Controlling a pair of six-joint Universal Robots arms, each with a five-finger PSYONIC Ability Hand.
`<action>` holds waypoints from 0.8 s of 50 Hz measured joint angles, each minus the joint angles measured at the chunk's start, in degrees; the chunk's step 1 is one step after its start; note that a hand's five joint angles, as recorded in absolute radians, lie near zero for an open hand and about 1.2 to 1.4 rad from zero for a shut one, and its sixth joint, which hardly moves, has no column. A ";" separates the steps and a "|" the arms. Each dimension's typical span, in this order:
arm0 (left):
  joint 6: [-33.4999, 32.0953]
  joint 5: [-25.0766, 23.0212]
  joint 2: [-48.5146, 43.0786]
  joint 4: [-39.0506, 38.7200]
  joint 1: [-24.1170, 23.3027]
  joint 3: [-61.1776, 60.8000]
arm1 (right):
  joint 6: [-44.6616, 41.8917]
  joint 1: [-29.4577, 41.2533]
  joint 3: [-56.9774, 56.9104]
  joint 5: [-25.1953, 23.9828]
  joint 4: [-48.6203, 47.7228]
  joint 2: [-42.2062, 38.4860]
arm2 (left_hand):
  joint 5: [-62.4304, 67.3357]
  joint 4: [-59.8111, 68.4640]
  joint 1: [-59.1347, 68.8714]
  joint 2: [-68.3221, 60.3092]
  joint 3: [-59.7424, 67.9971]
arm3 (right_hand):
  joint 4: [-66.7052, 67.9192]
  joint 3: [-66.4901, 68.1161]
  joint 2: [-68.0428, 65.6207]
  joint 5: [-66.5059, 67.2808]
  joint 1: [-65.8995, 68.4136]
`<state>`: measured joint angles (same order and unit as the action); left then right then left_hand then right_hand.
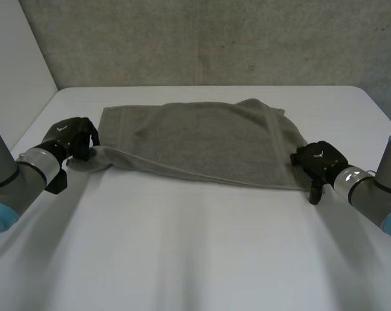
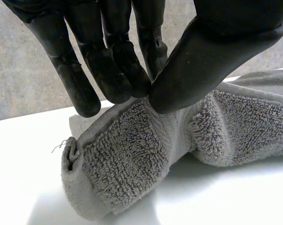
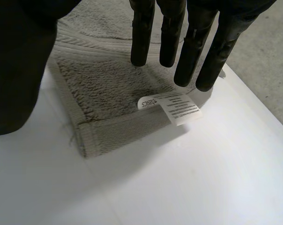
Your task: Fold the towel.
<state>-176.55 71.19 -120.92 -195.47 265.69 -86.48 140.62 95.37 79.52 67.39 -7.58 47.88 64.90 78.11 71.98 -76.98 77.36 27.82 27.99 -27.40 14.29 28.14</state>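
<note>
Left hand (image 1: 72,137) up first, at approx 8 o'clock off the towel (image 1: 202,139): fingers (image 2: 108,70) and thumb (image 2: 202,61) pinched shut on the near-L corner, terry bunched into a fat roll btwn them. A loose thread pokes out at the corner's hem.

Over to the right hand (image 1: 318,162), approx 4 o'clock off the towel, right at the near-R corner. Its fingers (image 3: 141,37) are straight and spread, nothing held, tips over the corner's pile just inside the hem. Its thumb sits wide of them, above bare worktop (image 1: 195,246) beside the towel's edge. Can't tell if the tips touch the cloth. A white care label (image 3: 172,105) sticks out from the corner, just past those fingertips.

Towel itself: grey, spread across the mid worktop, long side running 9 to 3. Its near edge slants from the pinched L corner across to the R one. Mostly flat, w/ a rumpled hump at the far-R corner, approx 1 o'clock. At 12, beyond the worktop's far edge, a grey wall (image 1: 202,39).
</note>
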 measured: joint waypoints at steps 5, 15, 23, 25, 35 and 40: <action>-0.02 0.00 -0.18 0.00 0.01 0.00 | 0.06 0.24 -1.55 0.48 -0.07 -0.42 | 0.00 0.00 0.00 0.00 0.00 | 0.00 0.00 0.00 0.00 0.00; 0.04 0.00 -0.21 0.07 0.01 0.00 | 0.10 0.48 -3.92 0.83 0.07 -1.20 | 0.00 0.00 0.00 0.00 0.00 | 0.00 0.00 0.00 4.18 0.00; 0.07 0.00 -0.20 0.09 0.00 -0.01 | 0.09 1.00 -4.80 0.84 0.10 -1.79 | 0.00 0.00 0.00 0.00 0.00 | 0.00 0.00 0.00 4.18 0.00; 0.09 0.00 -0.20 0.09 0.00 -0.02 | 0.09 1.08 -4.89 0.83 0.11 -1.86 | 0.00 0.00 0.00 0.00 0.00 | 0.00 0.00 0.00 4.18 0.00; 0.15 0.00 -0.15 0.09 0.00 -0.01 | 0.09 1.17 -5.14 0.87 0.17 -2.49 | 0.00 0.00 0.00 0.00 0.00 | 1.08 1.14 -1.33 4.77 1.17; 0.13 0.00 -0.15 0.09 0.02 -0.01 | 0.09 1.19 -5.13 0.87 0.35 -2.74 | 0.00 0.00 0.00 0.00 0.00 | 4.23 4.12 -4.38 7.51 4.11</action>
<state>-176.42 71.19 -121.07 -195.38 265.71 -86.49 140.71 96.55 74.39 68.26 -7.22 45.14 64.90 78.11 71.98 -76.98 77.36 32.05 32.11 -31.78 21.80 32.24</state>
